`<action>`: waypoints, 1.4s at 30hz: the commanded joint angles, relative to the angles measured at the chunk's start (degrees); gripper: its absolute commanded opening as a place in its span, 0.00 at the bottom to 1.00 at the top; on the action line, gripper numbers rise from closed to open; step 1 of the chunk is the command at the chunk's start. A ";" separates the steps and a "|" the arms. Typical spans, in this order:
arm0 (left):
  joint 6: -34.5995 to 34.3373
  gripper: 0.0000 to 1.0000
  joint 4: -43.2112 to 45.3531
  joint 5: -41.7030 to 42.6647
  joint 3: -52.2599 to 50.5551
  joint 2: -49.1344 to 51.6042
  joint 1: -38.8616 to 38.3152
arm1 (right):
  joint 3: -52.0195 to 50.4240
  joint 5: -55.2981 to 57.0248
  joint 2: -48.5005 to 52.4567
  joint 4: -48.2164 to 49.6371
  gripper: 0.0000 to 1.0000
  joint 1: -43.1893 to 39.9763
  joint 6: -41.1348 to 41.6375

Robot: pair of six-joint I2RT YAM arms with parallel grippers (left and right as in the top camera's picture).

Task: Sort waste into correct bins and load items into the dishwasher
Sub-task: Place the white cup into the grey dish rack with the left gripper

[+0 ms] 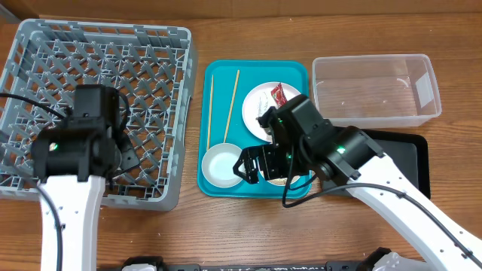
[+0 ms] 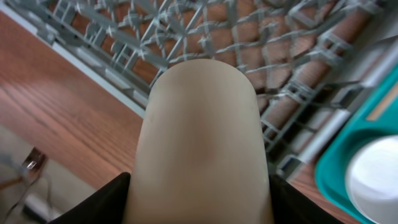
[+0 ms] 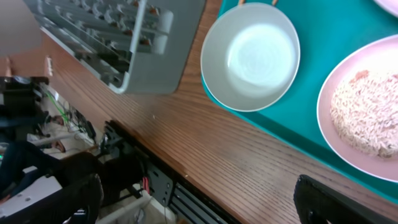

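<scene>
My left gripper (image 1: 124, 154) hangs over the front right part of the grey dish rack (image 1: 45, 53) and is shut on a small white cup (image 2: 202, 124), which fills the left wrist view. My right gripper (image 3: 198, 186) is open and empty above the front part of the teal tray (image 1: 297, 69). An empty white bowl (image 3: 258, 56) and a bowl of white rice (image 3: 367, 112) sit at the tray's front. The white plate (image 1: 260, 105) carries the red wrapper (image 1: 280, 94). Two chopsticks (image 1: 230, 105) lie at the tray's left.
The clear tub (image 1: 376, 90) stands at the back right. The black tray (image 1: 410, 162) lies in front of it, partly under my right arm. The rack's lattice (image 2: 261, 43) is right below the cup.
</scene>
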 commanded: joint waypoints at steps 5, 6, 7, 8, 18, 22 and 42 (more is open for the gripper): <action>-0.39 0.47 6.56 5.25 -9.73 4.26 6.36 | -0.09 1.77 0.13 0.22 1.00 0.24 0.48; 0.57 0.47 7.50 6.82 -10.64 4.81 7.54 | -0.09 1.77 0.13 0.22 1.00 0.24 0.48; 1.18 0.47 8.24 7.87 -11.28 5.16 8.46 | -0.09 1.77 0.13 0.22 1.00 0.24 0.48; 1.79 0.47 9.11 9.33 -12.00 5.60 9.64 | -0.09 1.77 0.13 0.22 1.00 0.24 0.48; 6.38 0.95 14.53 19.21 -14.51 6.32 15.41 | -0.09 3.23 0.13 0.39 1.00 0.24 0.48; 6.69 0.99 11.76 20.04 -8.79 6.27 15.41 | 0.00 3.23 0.13 2.82 1.00 0.24 0.48; 29.51 0.96 6.93 58.45 15.26 -9.25 11.02 | 18.58 24.90 10.73 -4.85 1.00 0.17 -3.26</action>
